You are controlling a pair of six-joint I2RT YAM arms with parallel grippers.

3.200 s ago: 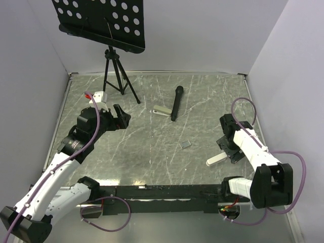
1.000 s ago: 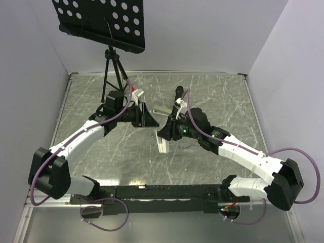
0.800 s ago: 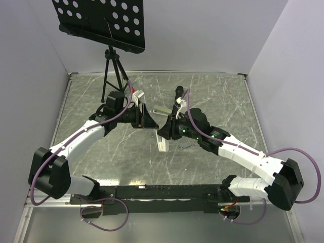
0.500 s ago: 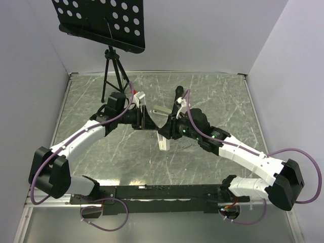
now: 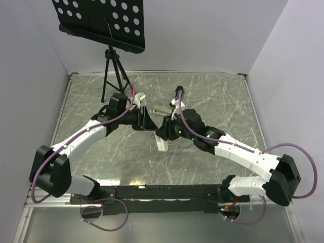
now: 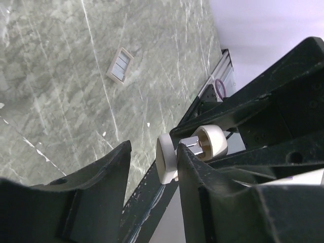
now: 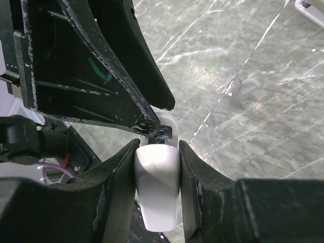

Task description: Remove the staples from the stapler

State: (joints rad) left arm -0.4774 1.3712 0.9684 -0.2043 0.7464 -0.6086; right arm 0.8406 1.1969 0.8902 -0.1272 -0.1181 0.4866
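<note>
My right gripper [image 5: 164,133] is shut on the white stapler [image 5: 162,143] and holds it above the middle of the table, with its free end hanging toward the near edge. In the right wrist view the stapler's body [image 7: 157,177] fills the gap between both fingers. My left gripper [image 5: 152,124] meets it from the left. In the left wrist view the stapler's white end plate [image 6: 166,159] sits between the left gripper's [image 6: 152,149] jaws. The plate is against one finger [image 6: 195,172], with a gap to the other. A small pale staple strip [image 6: 120,66] lies on the table.
A black music stand on a tripod [image 5: 114,66] stands at the back left. A black microphone [image 5: 177,98] and a small white piece [image 5: 162,110] lie behind the grippers. A black rail [image 5: 162,192] runs along the near edge. Walls close three sides.
My left gripper has moved right onto the stapler's end and its jaws have narrowed. The right gripper with the stapler has moved well left.
</note>
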